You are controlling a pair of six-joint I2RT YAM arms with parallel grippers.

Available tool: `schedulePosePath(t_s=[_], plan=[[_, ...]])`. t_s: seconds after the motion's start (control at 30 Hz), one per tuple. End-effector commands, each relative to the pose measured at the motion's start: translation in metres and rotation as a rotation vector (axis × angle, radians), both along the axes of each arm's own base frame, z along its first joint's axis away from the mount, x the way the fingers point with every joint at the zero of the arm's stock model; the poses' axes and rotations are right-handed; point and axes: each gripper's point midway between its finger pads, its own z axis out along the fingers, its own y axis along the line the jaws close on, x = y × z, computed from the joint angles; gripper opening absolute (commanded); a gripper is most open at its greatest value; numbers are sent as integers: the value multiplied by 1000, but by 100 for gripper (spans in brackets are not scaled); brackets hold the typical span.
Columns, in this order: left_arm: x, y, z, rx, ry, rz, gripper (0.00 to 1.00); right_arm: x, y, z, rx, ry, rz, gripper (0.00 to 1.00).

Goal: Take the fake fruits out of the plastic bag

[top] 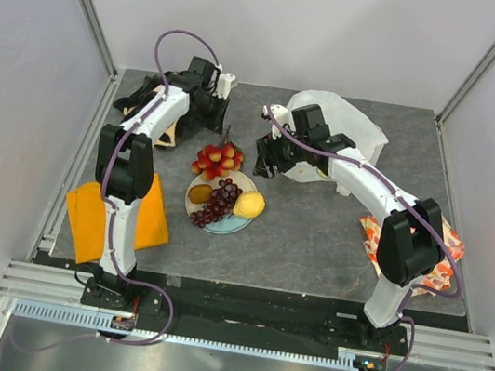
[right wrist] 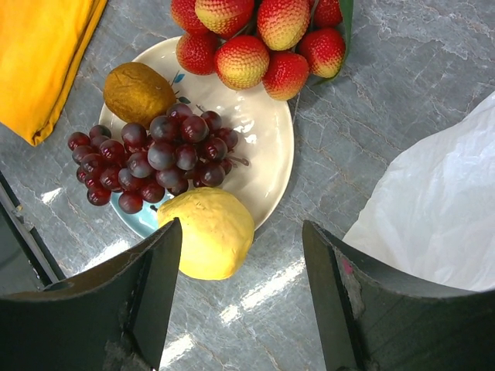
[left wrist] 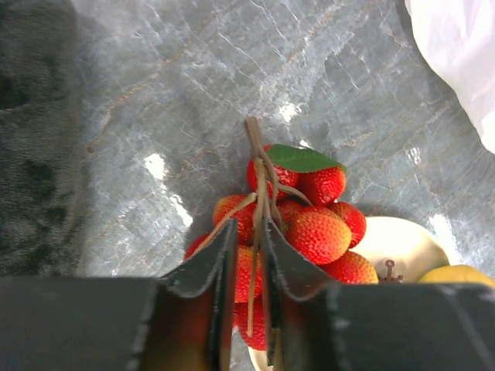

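Note:
The white plastic bag (top: 351, 127) lies crumpled at the back right of the table, and its edge shows in both wrist views (left wrist: 464, 54) (right wrist: 441, 209). A cream plate (top: 244, 183) holds a brown oval piece (top: 200, 193), a dark grape bunch (top: 219, 205) and a yellow lemon (top: 249, 205). The red berry cluster (top: 218, 158) lies at the plate's far edge, partly on the table. My left gripper (left wrist: 247, 232) hangs over the cluster with its jaws a narrow gap apart; a thin stem strand shows in the gap. My right gripper (right wrist: 241, 232) is open and empty above the table between lemon (right wrist: 207, 232) and bag. No citrus slice is visible.
A plain orange cloth (top: 84, 207) lies at the front left, partly under the left arm. A fruit-patterned cloth (top: 445, 273) lies at the right edge under the right arm. A dark soft object (left wrist: 31, 154) with a beige piece (top: 165, 140) sits at the back left. Enclosure walls ring the table.

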Motion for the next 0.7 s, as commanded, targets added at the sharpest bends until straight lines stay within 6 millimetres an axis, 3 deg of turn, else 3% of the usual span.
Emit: schedulePosePath(t_s=[0.0, 0.13, 0.27, 0.37, 0.4, 0.67], plan=[[0, -3, 32, 11, -75, -51, 3, 10, 7, 18, 44, -33, -1, 71], [-3, -10, 49, -18, -98, -63, 2, 7, 3, 14, 30, -39, 10, 71], [-11, -15, 105, -78, -197, -66, 2, 3, 1, 8, 21, -33, 21, 71], [-19, -14, 130, -94, -243, -64, 2, 4, 1, 5, 15, -31, 18, 71], [-25, -13, 147, -105, -278, -72, 2, 4, 1, 5, 14, -31, 17, 71], [-64, -26, 186, -207, -316, -154, 2, 7, 5, -7, 8, 3, 18, 71]])
